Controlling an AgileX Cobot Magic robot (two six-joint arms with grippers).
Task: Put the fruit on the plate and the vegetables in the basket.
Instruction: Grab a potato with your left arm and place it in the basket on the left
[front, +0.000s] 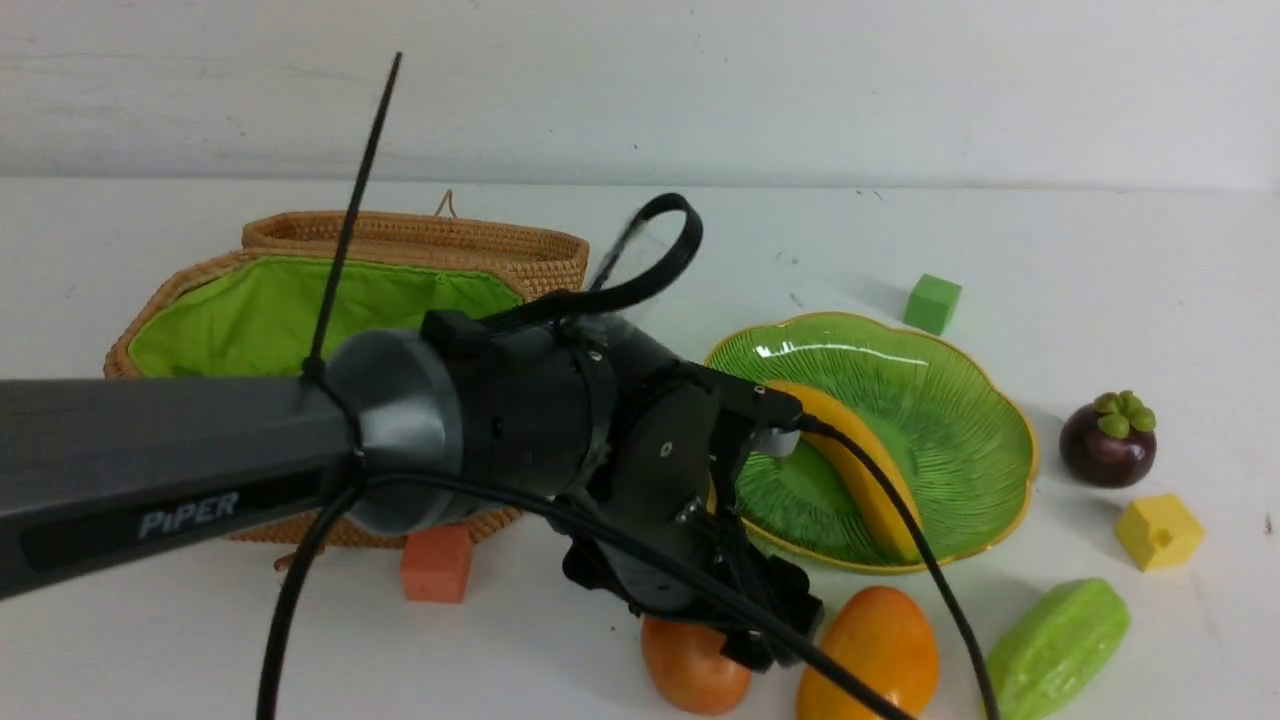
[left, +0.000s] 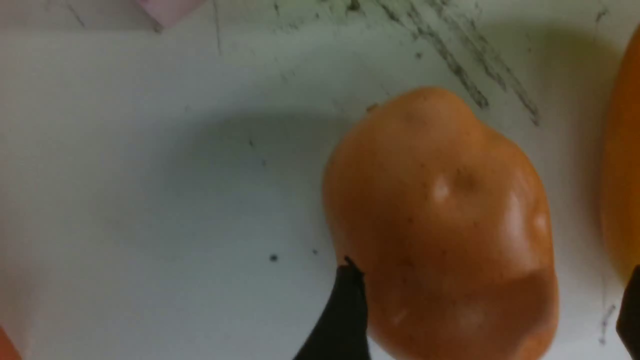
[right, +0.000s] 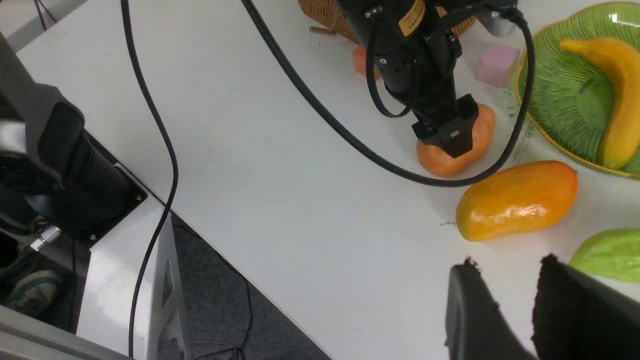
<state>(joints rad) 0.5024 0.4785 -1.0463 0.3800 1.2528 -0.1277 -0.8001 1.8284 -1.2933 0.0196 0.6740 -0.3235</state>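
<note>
- Front view, nearest: one potato (front: 690, 670) and one mango (front: 880, 650) lie side by side on the white table (front: 200, 640).
- My left gripper (front: 775, 640) points down over the potato, jaws wide on either side, gripping nothing.
- My right gripper (right: 517, 300), near right, shows a narrow, empty gap.
- Farther: one banana (front: 860, 470) lies on the plate (front: 960, 400), with one mangosteen (front: 1107, 440) to the right of it.
- Far left: one basket (front: 420, 235), lid open, before a white wall.

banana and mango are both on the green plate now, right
Not quite: only the banana is on the plate. The mango lies on the table, just outside the plate's near rim, as the front view shows.
</note>
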